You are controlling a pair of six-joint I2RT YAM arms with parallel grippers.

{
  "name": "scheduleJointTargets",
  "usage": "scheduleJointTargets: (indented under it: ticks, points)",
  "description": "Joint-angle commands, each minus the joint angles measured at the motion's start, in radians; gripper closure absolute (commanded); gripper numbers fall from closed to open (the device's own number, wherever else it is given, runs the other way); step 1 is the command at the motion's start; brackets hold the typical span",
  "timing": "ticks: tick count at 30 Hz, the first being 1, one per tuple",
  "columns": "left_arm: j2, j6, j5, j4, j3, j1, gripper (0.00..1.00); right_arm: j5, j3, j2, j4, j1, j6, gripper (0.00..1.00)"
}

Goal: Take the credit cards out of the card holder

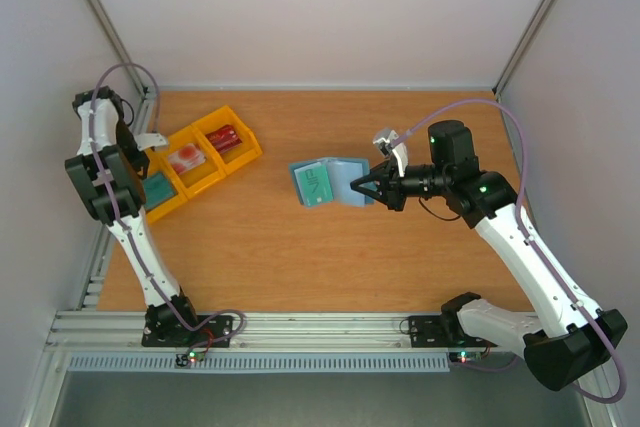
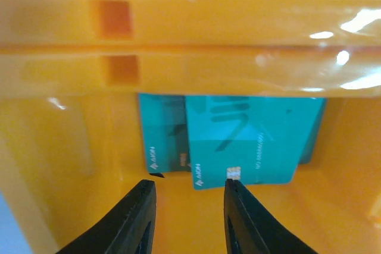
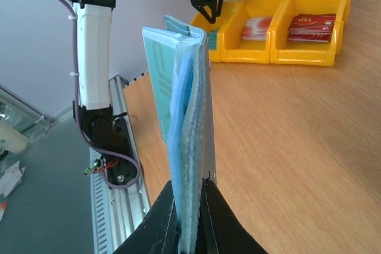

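Tabletop (image 1: 300, 257): yellow tray (image 1: 243, 164) sits diagonally at the far-left corner and has three compartments. The end nearest the left edge holds two overlapping teal cards (image 2: 241, 138), the middle a pinkish-red card (image 1: 187, 160), the far end a dark red card (image 1: 228, 137).

Left gripper (image 2: 187, 206) is inside the teal compartment. Jaws are parted to a narrow gap with nothing between them, tips just beside the top card's near edge.

Card holder (image 3: 191, 123) is over the middle of the tabletop, open, held on edge. Right gripper (image 3: 190, 190) is pinched tight on the outer edge of its right panel. The holder is clear of the wood.

The holder looks light and soft: the layers will probably flex and splay, so keep the clamp on that outer edge.

One teal card (image 1: 315, 185) sits in the holder's inner face on the left side, top edge standing proud. It should be stiff, thin and slick. I'd take it by that exposed edge, pinch across the flat faces and pull straight along the pocket. It may slip if gripped shallow.
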Motion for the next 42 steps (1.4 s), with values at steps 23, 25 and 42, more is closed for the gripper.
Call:
scheduleJointTargets:
  ticks: [23, 25, 42]
  points:
    - [-0.792, -0.591, 0.984, 0.2, -0.313, -0.131, 0.02, 0.105, 0.064, -0.033, -0.018, -0.001, 0.104, 0.99]
    - [-0.851, -0.655, 1.009, 0.162, -0.382, -0.242, 0.01, 0.105, 0.07, -0.04, -0.016, -0.001, 0.123, 0.99]
    - [-1.233, -1.605, 0.861, 1.25, -1.09, -0.947, 0.01, -0.074, 0.063, -0.057, 0.051, 0.047, 0.222, 0.99]
